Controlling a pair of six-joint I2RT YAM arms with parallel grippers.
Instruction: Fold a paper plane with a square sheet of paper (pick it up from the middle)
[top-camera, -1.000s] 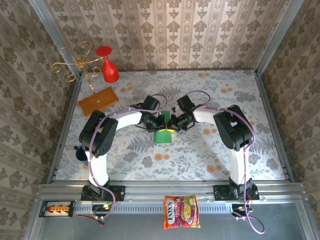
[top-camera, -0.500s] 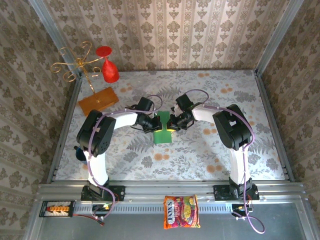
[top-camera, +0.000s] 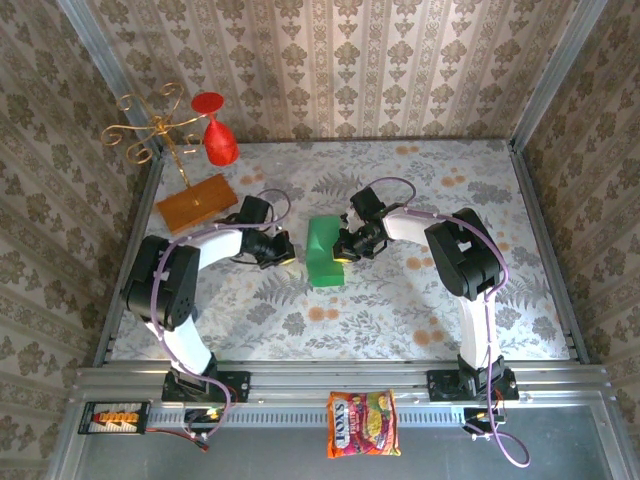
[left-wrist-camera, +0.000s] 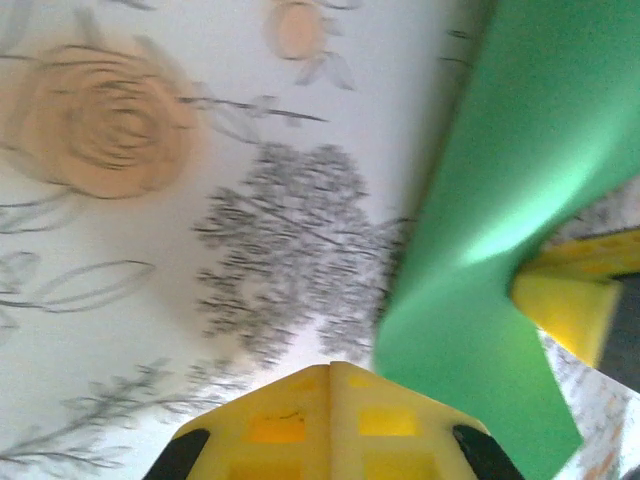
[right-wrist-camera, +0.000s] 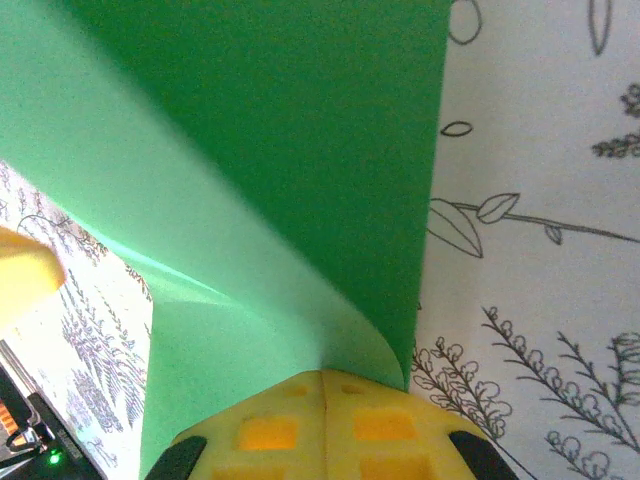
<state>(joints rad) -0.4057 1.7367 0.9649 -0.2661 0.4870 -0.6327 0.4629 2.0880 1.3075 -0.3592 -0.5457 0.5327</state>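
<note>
The square sheet of paper (top-camera: 322, 250) is bright green and lies half folded at the table's middle. One layer of the paper (right-wrist-camera: 250, 150) arches up in a loose curl. My right gripper (top-camera: 344, 251) is at the sheet's right edge. In the right wrist view the right gripper (right-wrist-camera: 322, 376) has its jaws shut, and the curled layer runs into their tips. My left gripper (top-camera: 284, 252) stands left of the sheet, apart from it. The left gripper (left-wrist-camera: 333, 366) is shut on nothing above bare table, with the paper (left-wrist-camera: 500, 200) to its right.
An orange-brown board (top-camera: 196, 202) lies at the back left, beside a gold wire stand (top-camera: 150, 125) and a red cone-shaped glass (top-camera: 218, 140). A snack packet (top-camera: 362, 424) sits on the front rail. Patterned walls close in the table (top-camera: 450, 300) on three sides.
My left gripper has pulled away to the left, off the paper. The sheet now shows wider and looser. The right gripper has stayed at the sheet's right edge.
</note>
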